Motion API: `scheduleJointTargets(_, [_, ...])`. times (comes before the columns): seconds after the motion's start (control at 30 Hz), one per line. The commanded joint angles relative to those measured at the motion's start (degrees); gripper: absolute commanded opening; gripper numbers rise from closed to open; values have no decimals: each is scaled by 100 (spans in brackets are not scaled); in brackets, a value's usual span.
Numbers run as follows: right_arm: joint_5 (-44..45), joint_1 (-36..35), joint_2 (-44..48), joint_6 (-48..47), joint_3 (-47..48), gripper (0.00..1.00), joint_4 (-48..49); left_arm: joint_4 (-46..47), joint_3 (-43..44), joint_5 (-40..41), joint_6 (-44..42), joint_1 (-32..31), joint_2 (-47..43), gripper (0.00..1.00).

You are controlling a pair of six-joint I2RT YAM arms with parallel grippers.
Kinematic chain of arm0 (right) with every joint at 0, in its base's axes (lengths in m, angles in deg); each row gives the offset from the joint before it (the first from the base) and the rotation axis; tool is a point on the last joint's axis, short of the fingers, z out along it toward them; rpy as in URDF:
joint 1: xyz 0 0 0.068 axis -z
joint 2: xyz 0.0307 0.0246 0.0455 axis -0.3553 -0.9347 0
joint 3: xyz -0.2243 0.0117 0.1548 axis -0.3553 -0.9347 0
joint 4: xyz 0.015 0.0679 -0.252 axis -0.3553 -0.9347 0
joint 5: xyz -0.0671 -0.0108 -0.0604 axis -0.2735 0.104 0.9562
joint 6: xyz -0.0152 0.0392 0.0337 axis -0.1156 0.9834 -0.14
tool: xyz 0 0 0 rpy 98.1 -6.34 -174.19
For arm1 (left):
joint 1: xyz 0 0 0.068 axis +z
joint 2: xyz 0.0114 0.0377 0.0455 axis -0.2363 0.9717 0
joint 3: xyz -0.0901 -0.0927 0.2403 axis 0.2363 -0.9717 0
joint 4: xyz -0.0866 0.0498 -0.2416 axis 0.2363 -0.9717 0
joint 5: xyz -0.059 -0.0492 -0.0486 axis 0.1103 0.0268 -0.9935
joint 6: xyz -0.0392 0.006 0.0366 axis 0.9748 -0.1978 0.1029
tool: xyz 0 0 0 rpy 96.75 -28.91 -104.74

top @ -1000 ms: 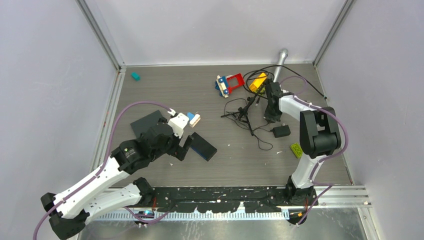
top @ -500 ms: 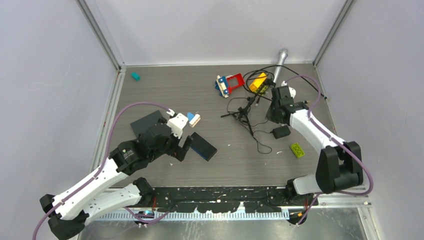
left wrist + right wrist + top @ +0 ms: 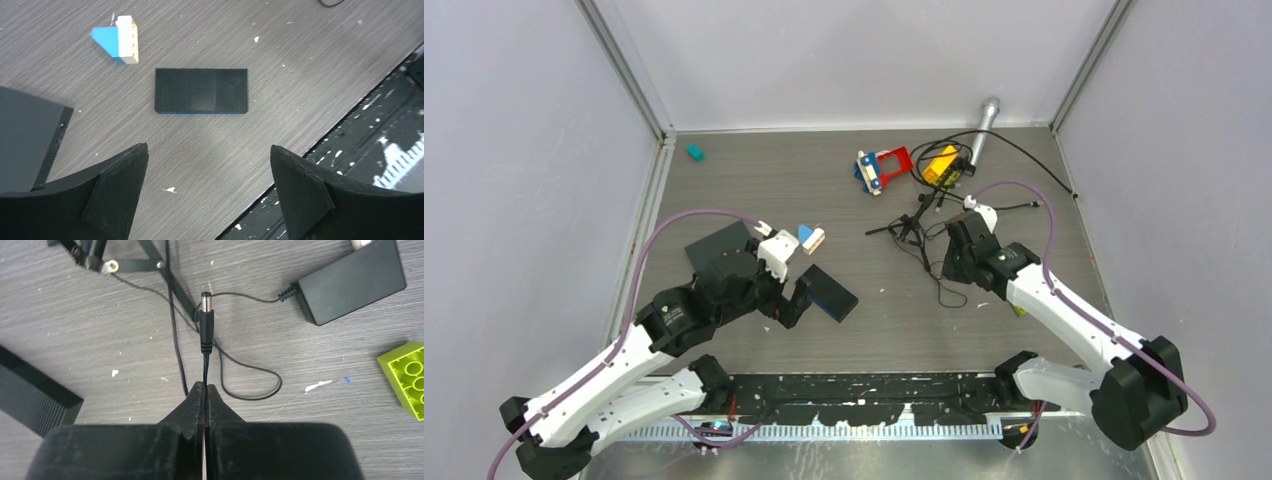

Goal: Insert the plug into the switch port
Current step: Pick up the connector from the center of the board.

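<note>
The switch (image 3: 829, 292) is a flat, ribbed black box with a blue lower edge, lying left of centre; its port does not show. In the left wrist view the switch (image 3: 201, 90) lies ahead of my left gripper (image 3: 208, 146), which hangs open over bare table with nothing between its fingers. My right gripper (image 3: 205, 386) is shut on the thin black cable just behind the plug (image 3: 206, 315), a black barrel plug with a metal tip that sticks out ahead of the fingertips. Seen from above, the right gripper (image 3: 949, 268) is right of the switch, a corner of which (image 3: 30, 395) shows in the right wrist view.
The cable runs to a black power adapter (image 3: 355, 280), with a green brick (image 3: 405, 377) near it. A black tripod (image 3: 909, 225), a red-blue toy (image 3: 879, 168), a yellow brick (image 3: 941, 162) and a silver rod (image 3: 984, 125) lie at the back. A larger dark box (image 3: 719, 245) and a blue-white brick (image 3: 807, 237) flank the left gripper.
My right arm has swung from the back right toward the table's middle, carrying the cable and plug nearer the switch. The left gripper has shifted only slightly.
</note>
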Motion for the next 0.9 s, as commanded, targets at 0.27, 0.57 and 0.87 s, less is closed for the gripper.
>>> scheduleJointTargets(0.27, [-1320,-1161,130,-121,-384,0,737,1158,-505,-834,857,27,-362,92])
scheduleJointTargets(0.57, [-2057,-1904,-26,-213,-423,0,1268,2109,-993,-1355,1110,-219,-90,88])
scheduleJointTargets(0.87, [-2157,-2297,249,-673,-401,1,1300,3829,-1654,-757,1585,-930,-63,89])
